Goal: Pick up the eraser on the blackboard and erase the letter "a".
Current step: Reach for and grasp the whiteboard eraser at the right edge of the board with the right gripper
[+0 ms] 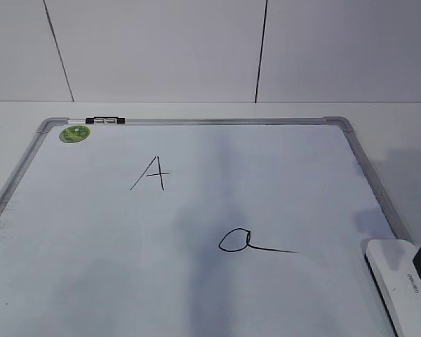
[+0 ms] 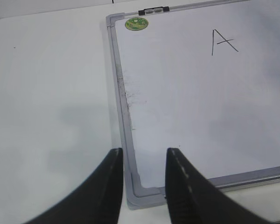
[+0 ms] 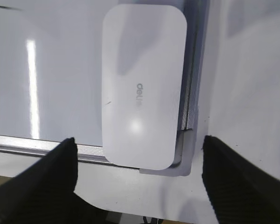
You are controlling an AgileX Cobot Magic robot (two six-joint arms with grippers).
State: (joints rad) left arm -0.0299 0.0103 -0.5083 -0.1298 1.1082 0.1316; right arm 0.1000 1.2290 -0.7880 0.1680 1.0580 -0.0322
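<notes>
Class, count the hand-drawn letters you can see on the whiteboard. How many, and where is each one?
2. The capital A sits upper left of centre on the board; the lowercase a sits lower, near the middle. None seems hidden.

capital "A" [image 1: 151,173] and lowercase "a" [image 1: 249,241] on the whiteboard [image 1: 91,232]; grey "deli" lettering [image 3: 139,97] on the eraser [image 3: 142,56]

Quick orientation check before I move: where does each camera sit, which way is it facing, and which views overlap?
Exterior view: in front, slanting down over the whiteboard toward the back wall; letter "a" mid-board; right gripper's dark edge at right.
Left wrist view: above the board's near-left corner, left gripper fingers flanking the frame.
Right wrist view: straight down on the eraser, right gripper wide open.
Shared: capital "A" and green sticker, exterior and left wrist; eraser, exterior and right wrist.
</notes>
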